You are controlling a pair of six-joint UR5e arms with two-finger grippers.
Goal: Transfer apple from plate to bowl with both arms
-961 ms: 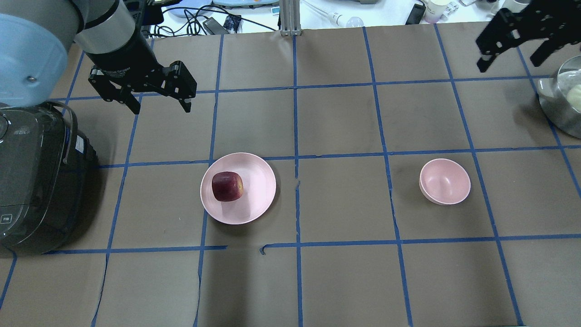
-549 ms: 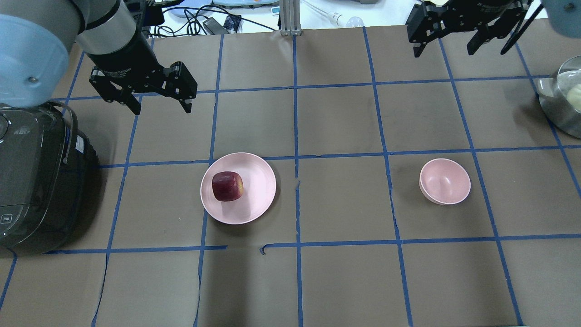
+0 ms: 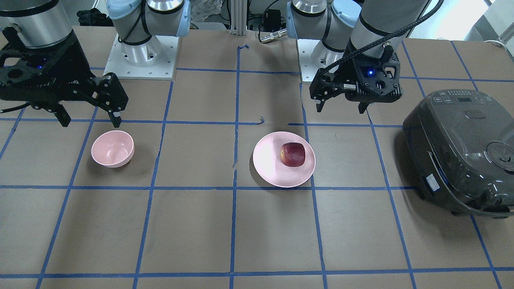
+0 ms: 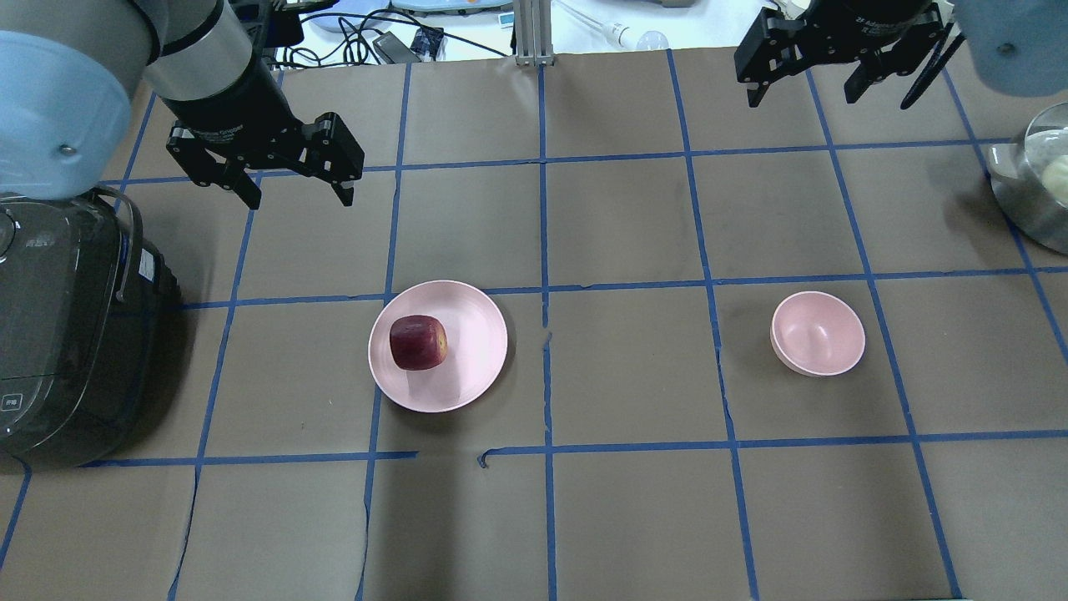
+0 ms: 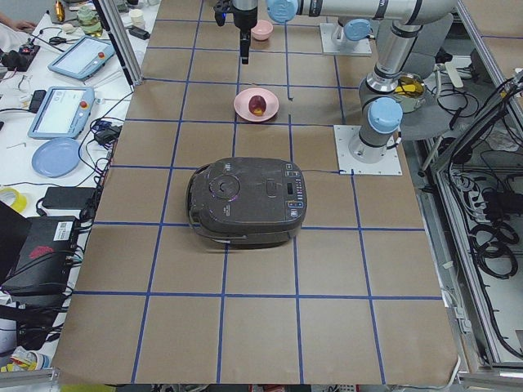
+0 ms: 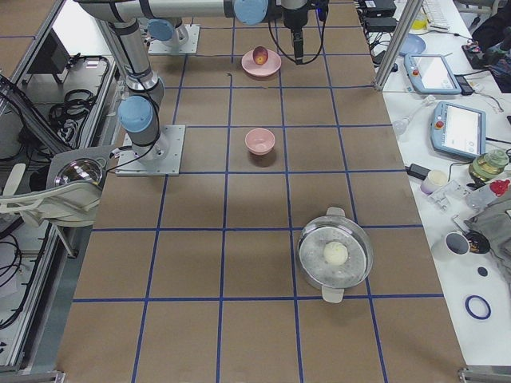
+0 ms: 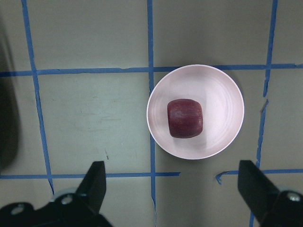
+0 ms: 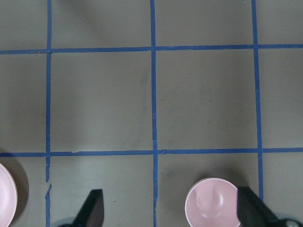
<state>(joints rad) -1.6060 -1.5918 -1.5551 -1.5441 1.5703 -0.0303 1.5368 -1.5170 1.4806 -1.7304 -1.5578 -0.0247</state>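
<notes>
Two arms hang over the brown table, the left gripper and the right gripper both spread wide and empty. A dark rice cooker sits at the robot's left end. The pink plate lies near the middle, the smaller bowl well apart to its right. The apple rests on the plate's left part, untouched.

Robot body: left arm and right arm, silver-grey tubes with light blue round joint caps, small screws in the caps. White square base plates, screw-dotted. The left gripper and right gripper are black and two-fingered, with a blue light each. Braided black cable on left arm
</notes>
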